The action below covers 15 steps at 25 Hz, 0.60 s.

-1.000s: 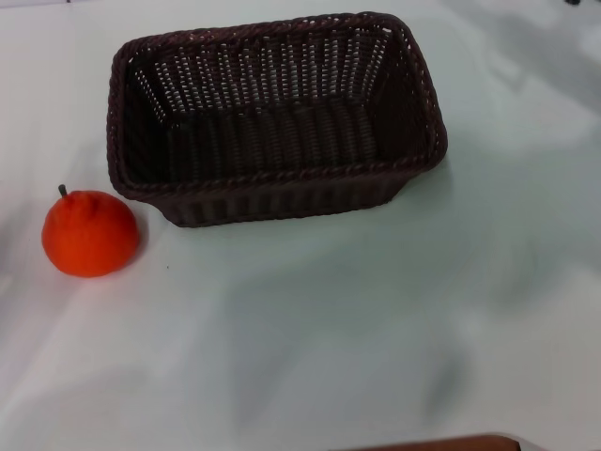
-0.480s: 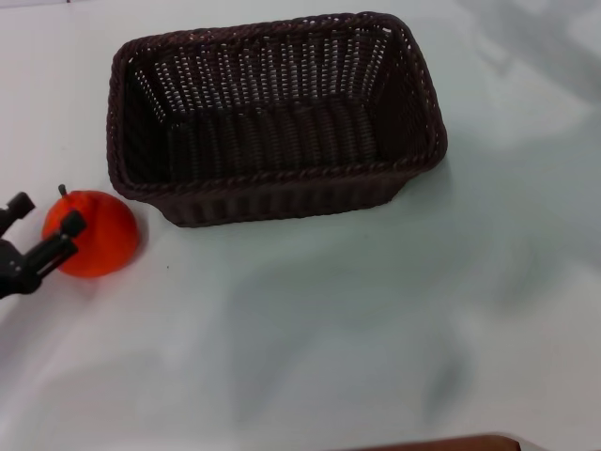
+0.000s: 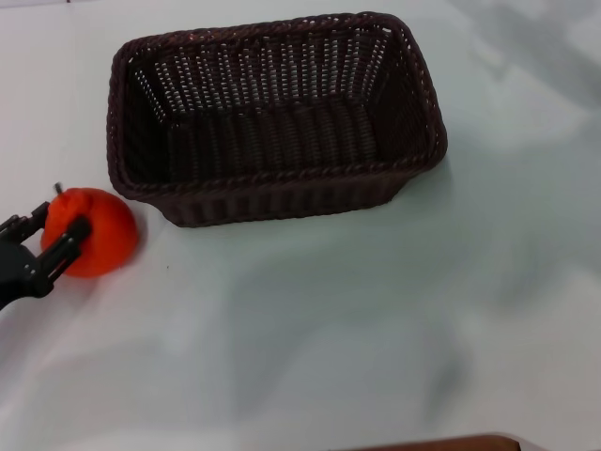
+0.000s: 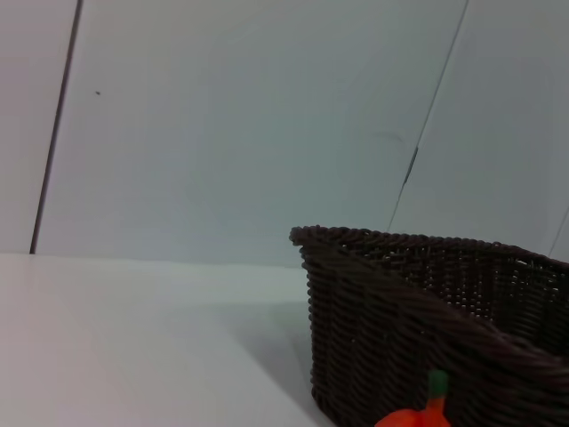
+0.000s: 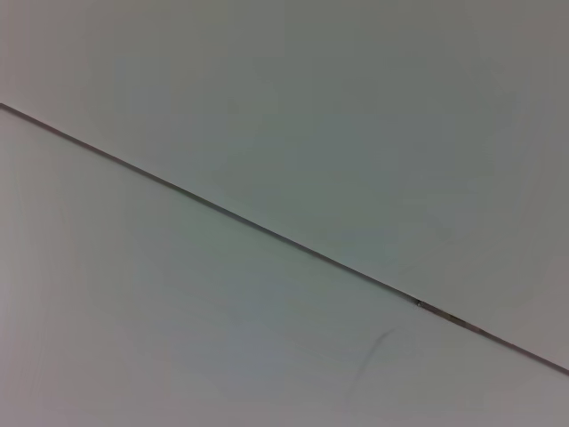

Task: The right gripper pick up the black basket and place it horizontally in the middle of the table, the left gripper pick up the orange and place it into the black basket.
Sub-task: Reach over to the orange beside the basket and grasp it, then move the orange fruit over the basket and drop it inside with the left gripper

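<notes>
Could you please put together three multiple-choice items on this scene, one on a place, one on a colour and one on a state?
1. Where does the orange lie?
A. inside the black basket
B. on the table, on the robot's left of the black basket
C. on the basket's rim

2. What colour is the black basket?
A. very dark brown-black
B. white
C. bright green

3. How does the left gripper stand?
A. out of sight
B. shut on the basket's rim
C. fingers open on either side of the orange

Answers: 1 B, the orange rests on the white table just outside the basket's left front corner. 2 A, its weave is dark throughout. 3 C, one finger lies in front of the fruit, the other behind.
</notes>
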Tool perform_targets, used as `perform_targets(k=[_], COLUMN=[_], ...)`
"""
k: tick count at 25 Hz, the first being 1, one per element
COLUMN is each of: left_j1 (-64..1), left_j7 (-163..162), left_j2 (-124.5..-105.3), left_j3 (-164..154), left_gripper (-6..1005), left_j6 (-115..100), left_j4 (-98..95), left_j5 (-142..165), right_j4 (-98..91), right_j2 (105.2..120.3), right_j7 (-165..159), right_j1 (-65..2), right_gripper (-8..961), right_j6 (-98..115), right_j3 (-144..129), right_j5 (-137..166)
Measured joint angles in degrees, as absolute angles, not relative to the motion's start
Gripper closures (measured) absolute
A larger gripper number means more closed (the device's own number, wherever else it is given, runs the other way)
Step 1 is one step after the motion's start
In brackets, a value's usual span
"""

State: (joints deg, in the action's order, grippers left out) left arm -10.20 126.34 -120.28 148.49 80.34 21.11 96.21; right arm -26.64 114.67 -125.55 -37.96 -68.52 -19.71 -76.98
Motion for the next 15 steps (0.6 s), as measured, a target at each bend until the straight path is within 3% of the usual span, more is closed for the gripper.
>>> perform_targets(k=[8,15], left_j1=[-9.69,-8.79], left_j7=[126.41,126.18], left_j2=[-120.53,-122.38], left_j3=[149.55,164.56], left_gripper=[564,696], left_j6=[82.39,90.22], left_j4=[21.96,23.32], left_j5=[95.80,92.05], right_j4=[-26.58,-26.54], right_j2=[114.90,114.89], right_j7=[-125.43,-125.42], right_j1=[-37.78,-37.58], right_gripper=[78,78], right_j6=[-68.37,-68.27], right_j3=[-19.60,-19.34], right_j5=[-77.00,-77.07])
